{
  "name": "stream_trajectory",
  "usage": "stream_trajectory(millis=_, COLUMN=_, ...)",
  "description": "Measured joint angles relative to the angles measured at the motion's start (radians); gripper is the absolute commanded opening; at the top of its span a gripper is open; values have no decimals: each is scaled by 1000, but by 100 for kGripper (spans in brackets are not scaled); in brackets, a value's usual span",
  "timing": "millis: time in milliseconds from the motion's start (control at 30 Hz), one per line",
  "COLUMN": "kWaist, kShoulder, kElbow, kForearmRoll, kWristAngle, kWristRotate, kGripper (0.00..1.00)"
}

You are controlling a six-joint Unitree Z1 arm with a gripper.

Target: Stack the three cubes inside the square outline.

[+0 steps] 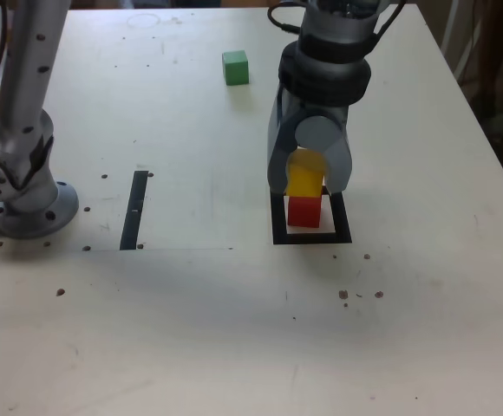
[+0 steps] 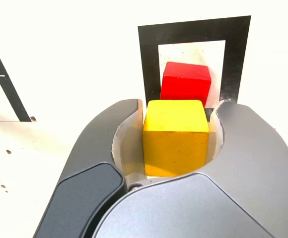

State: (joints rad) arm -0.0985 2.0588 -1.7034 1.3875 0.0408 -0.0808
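The gripper (image 2: 176,136) had its jaws clamped on the yellow cube (image 2: 175,144), just above the red cube (image 1: 303,211) inside the square outline (image 1: 279,227); the green cube (image 1: 235,68) sat well apart on the worktop (image 1: 234,329).

The yellow cube (image 2: 175,136) sits clamped between the jaws of the gripper (image 1: 308,178), held just above the red cube (image 1: 303,211). That red one rests inside the black square outline (image 1: 311,237), directly beneath the gripper. The green cube (image 1: 235,67) lies on the table well beyond the gripper, apart from the others.
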Motion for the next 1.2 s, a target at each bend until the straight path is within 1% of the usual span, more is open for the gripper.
stream_trajectory(millis=133, kWaist=0, kShoulder=3, kElbow=10, kForearmRoll=-3, kWristAngle=13, kWristRotate=6, kGripper=28)
stream_trajectory(millis=233, kWaist=0, kShoulder=7, kElbow=21, kForearmRoll=-16, kWristAngle=15, kWristRotate=11, kGripper=28)
stream_trajectory(millis=467, kWaist=0, kShoulder=12, kElbow=41, kForearmRoll=-55, kWristAngle=-4, kWristRotate=28, kGripper=30)
stream_trajectory(millis=633, kWaist=2, kShoulder=13, kElbow=44, kForearmRoll=-62, kWristAngle=-4, kWristRotate=33, kGripper=33)
stream_trajectory(millis=1100, kWaist=26, kShoulder=13, kElbow=46, kForearmRoll=-62, kWristAngle=-4, kWristRotate=60, kGripper=33)
stream_trajectory(millis=1200, kWaist=26, kShoulder=13, kElbow=50, kForearmRoll=-64, kWristAngle=-4, kWristRotate=61, kGripper=38)
